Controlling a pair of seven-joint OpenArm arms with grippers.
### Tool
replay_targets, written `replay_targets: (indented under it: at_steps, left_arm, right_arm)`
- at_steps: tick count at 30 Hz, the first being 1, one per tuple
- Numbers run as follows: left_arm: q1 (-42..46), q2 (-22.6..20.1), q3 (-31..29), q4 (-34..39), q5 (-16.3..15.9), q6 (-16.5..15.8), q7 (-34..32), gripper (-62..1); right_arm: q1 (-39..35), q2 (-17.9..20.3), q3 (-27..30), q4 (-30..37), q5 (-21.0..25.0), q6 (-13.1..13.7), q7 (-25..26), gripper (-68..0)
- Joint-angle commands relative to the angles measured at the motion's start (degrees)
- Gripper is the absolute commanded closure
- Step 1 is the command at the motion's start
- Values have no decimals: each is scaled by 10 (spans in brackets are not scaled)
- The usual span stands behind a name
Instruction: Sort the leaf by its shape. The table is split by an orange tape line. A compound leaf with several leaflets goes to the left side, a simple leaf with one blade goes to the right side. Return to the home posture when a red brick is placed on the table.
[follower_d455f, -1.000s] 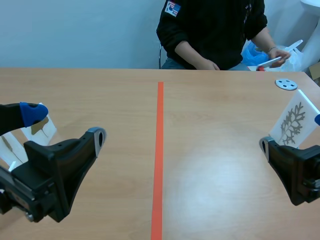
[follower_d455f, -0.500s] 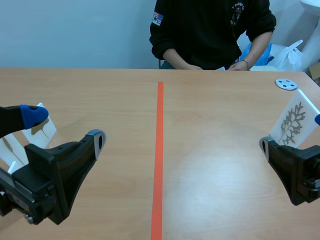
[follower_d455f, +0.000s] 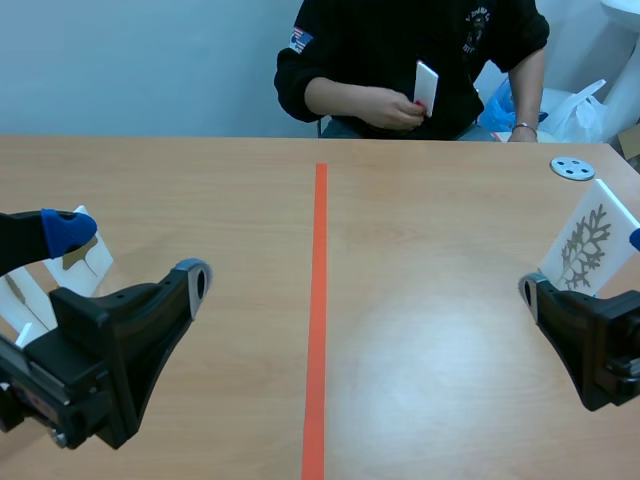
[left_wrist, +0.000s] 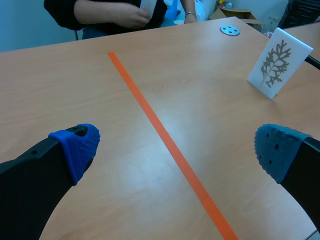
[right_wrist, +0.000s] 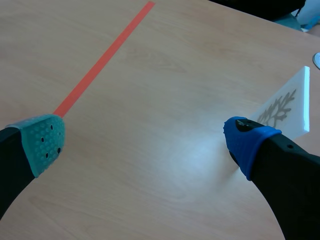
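A white card (follower_d455f: 585, 245) printed with a grey branching leaf stands tilted on the right half of the table, also seen in the left wrist view (left_wrist: 277, 62) and beside my right finger (right_wrist: 285, 107). Across the table, a person's hand holds up another white card (follower_d455f: 426, 88), its face hidden. My left gripper (follower_d455f: 130, 255) hangs open low at the left, nothing between its pads (left_wrist: 175, 145). My right gripper (follower_d455f: 583, 268) is open at the right edge, just in front of the leaf card, holding nothing (right_wrist: 150, 135).
An orange tape line (follower_d455f: 318, 300) splits the table down the middle. White cards (follower_d455f: 85, 262) stand behind my left gripper, partly hidden. A white disc (follower_d455f: 572, 168) lies at the far right. Plastic bags (follower_d455f: 560, 110) sit beside the person.
The person's hands left the far right of the table, and one now holds a white card up at chest height. Neither arm has moved.
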Motion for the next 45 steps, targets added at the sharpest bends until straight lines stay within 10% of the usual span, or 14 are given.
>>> replay_targets:
  at_steps: [1, 45]
  left_arm:
    - [-2, 0, -1, 3, -4, -1, -3, -623]
    - [-2, -29, -1, -30, -4, -1, 25, -623]
  right_arm:
    - [8, 0, 7, 10, 6, -4, 10, -679]
    - [9, 0, 6, 10, 6, 3, 13, -679]
